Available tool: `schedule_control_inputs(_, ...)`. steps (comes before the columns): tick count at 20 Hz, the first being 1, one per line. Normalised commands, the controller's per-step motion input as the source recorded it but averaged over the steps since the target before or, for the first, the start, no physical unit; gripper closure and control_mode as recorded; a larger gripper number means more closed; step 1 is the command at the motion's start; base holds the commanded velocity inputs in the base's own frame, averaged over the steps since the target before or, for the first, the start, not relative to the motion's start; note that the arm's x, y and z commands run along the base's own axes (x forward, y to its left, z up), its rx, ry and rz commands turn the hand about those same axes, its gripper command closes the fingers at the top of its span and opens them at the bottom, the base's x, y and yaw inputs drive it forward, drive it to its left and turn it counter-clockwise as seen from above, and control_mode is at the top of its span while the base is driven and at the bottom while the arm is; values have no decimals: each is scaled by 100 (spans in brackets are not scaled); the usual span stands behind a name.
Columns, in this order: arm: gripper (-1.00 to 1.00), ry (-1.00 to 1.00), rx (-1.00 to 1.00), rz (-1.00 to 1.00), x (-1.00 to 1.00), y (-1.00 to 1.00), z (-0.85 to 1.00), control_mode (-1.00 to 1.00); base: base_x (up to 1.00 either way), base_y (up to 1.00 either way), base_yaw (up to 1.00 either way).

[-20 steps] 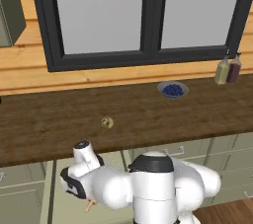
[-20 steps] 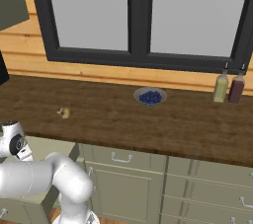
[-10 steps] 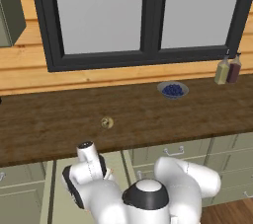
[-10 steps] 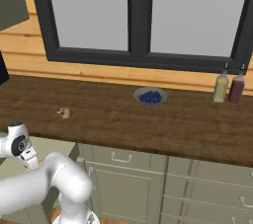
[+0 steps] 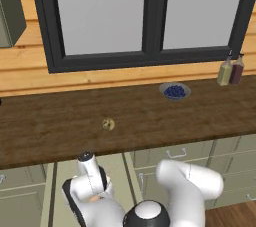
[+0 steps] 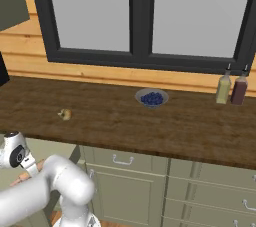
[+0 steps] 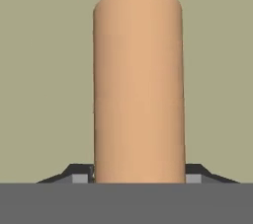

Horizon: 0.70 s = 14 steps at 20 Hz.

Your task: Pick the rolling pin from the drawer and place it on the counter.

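The rolling pin (image 7: 138,90), a tan wooden cylinder with a thin handle at its far end, runs straight up the hand view. My gripper (image 7: 138,176) is shut on it, and both dark fingertips (image 7: 79,174) press against its sides. Behind it lies the flat sage-green floor of the drawer (image 7: 44,70). In the left base view my hand reaches down into the open drawer (image 5: 114,171), below the counter (image 5: 150,116). A bit of the rolling pin (image 5: 92,199) shows under the hand. In the right base view the rolling pin (image 6: 24,176) peeks out beside the wrist, under the counter (image 6: 175,126).
On the counter sit a small yellowish-brown knob-like thing (image 5: 108,124) (image 6: 64,115), a bowl of blueberries (image 5: 174,91) (image 6: 151,97) and two bottles (image 5: 225,72) (image 6: 222,90) at the far right. Narrower green drawers with silver handles (image 5: 175,153) stand to the drawer's right.
The arm's elbow has swung down and back toward the base. The hand has stayed over the open drawer and sunk slightly. Things on the counter have not moved.
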Motion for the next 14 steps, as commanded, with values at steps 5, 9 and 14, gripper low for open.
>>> schedule_control_inputs(5, 100, -6, 0, 0, -55, 0, 1, -100, 0, 0, 0)
schedule_control_inputs(9, 100, -14, 0, -1, -39, 0, 49, -100, 0, 0, 0)
schedule_control_inputs(14, 100, -17, 0, -3, -27, 0, 99, -100, 0, 0, 0)
